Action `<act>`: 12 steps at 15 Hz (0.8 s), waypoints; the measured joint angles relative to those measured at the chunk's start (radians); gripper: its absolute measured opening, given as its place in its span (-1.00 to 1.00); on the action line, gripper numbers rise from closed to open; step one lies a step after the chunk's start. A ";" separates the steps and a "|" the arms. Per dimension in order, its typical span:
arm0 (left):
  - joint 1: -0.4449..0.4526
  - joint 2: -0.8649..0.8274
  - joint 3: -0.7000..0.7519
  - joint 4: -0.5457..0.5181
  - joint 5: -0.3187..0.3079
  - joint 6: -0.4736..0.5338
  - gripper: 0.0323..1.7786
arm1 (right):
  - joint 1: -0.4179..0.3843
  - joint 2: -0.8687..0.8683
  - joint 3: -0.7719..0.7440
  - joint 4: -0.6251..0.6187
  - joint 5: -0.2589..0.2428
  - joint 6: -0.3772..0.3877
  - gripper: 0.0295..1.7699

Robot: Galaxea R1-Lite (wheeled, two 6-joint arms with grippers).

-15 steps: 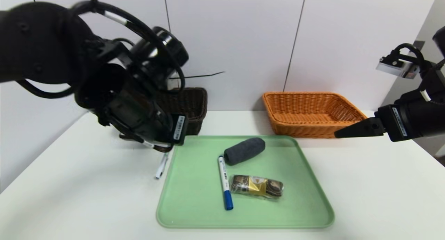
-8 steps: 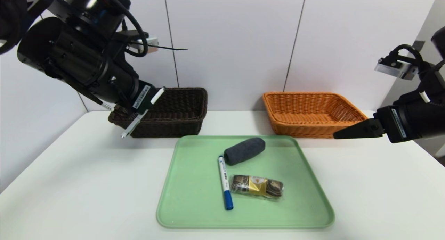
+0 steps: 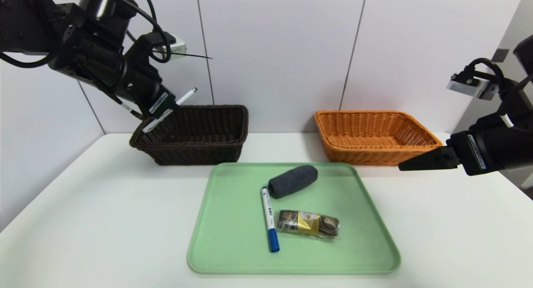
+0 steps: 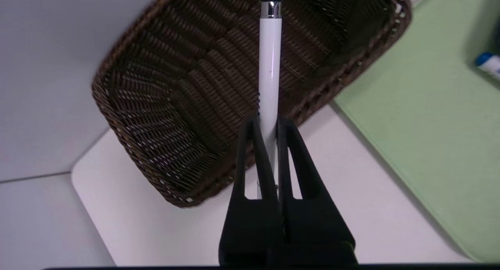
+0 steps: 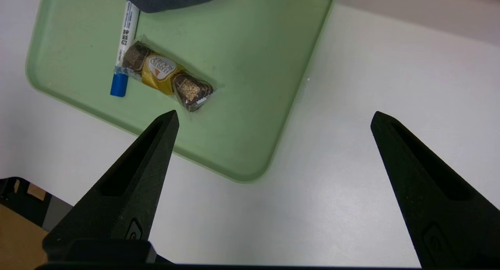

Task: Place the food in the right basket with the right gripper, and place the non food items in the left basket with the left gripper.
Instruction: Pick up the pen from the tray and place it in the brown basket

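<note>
This looks like a robotics lab set up for a sorting trial rather than a home or shop. A plain white table (image 3: pixel 83 221) stands against bare white wall panels (image 3: pixel 283 50) with narrow dark seams, and nothing decorates the space. On it a green tray (image 3: pixel 233 238) sits squarely before two wicker baskets, a dark brown basket (image 3: pixel 195 148) and an orange basket (image 3: pixel 370 150), laid out like test props.

You're seeing matte black arms, looped black cables, white label stickers, and tapered black fingers (image 5: pixel 429 192) with slotted recesses.
</note>
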 joint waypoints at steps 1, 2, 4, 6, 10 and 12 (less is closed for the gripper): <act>0.018 0.020 0.000 -0.025 -0.002 0.053 -0.97 | 0.000 0.000 0.000 -0.001 0.000 0.000 0.92; 0.034 0.039 -0.001 -0.033 -0.003 0.111 -0.97 | 0.000 0.000 0.000 -0.002 0.001 0.000 0.92; 0.059 0.074 -0.001 -0.039 -0.003 0.243 -0.97 | 0.001 0.003 0.000 -0.002 0.003 0.000 0.92; 0.079 0.105 -0.002 -0.044 -0.003 0.369 -0.97 | 0.001 0.005 0.005 -0.004 0.003 0.000 0.92; 0.094 0.161 -0.002 -0.124 0.001 0.496 -0.97 | 0.003 0.008 0.017 -0.005 0.003 0.000 0.92; 0.096 0.190 -0.002 -0.168 0.003 0.518 -0.97 | 0.002 0.008 0.021 -0.005 0.003 0.001 0.92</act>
